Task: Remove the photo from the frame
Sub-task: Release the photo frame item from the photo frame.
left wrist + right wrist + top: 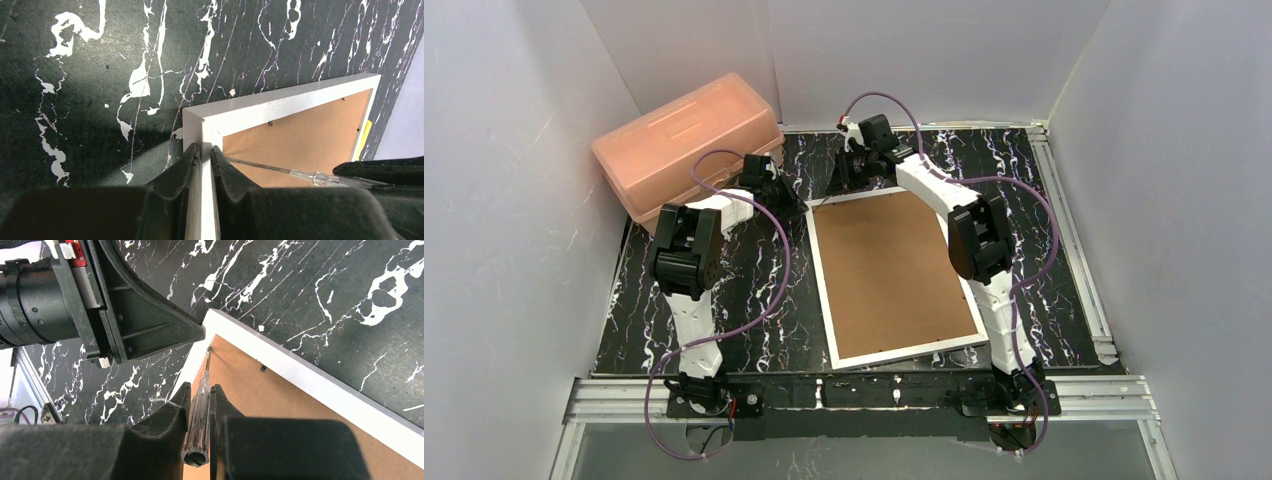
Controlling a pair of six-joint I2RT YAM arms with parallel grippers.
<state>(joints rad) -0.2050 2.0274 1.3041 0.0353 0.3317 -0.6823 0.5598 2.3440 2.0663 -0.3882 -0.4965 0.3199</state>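
**Back still on, photo not yet out**

Top view: the frame (pixel 894 275) lies face down on the table (pixel 754 290), brown back (pixel 909 250) up, with both arms at its far-left corner. The photo is not visible, presumably under the back

Left wrist: the left tool (pixel 204 150) is clamped on the white border just by that corner

Right wrist: the right tool (pixel 200 390) grips a clear screwdriver (pixel 197 425), its tip at the back's corner, with a tab (pixel 262 368) nearby. Loosening the tabs, lifting the back and pulling out the photo all seem left to do
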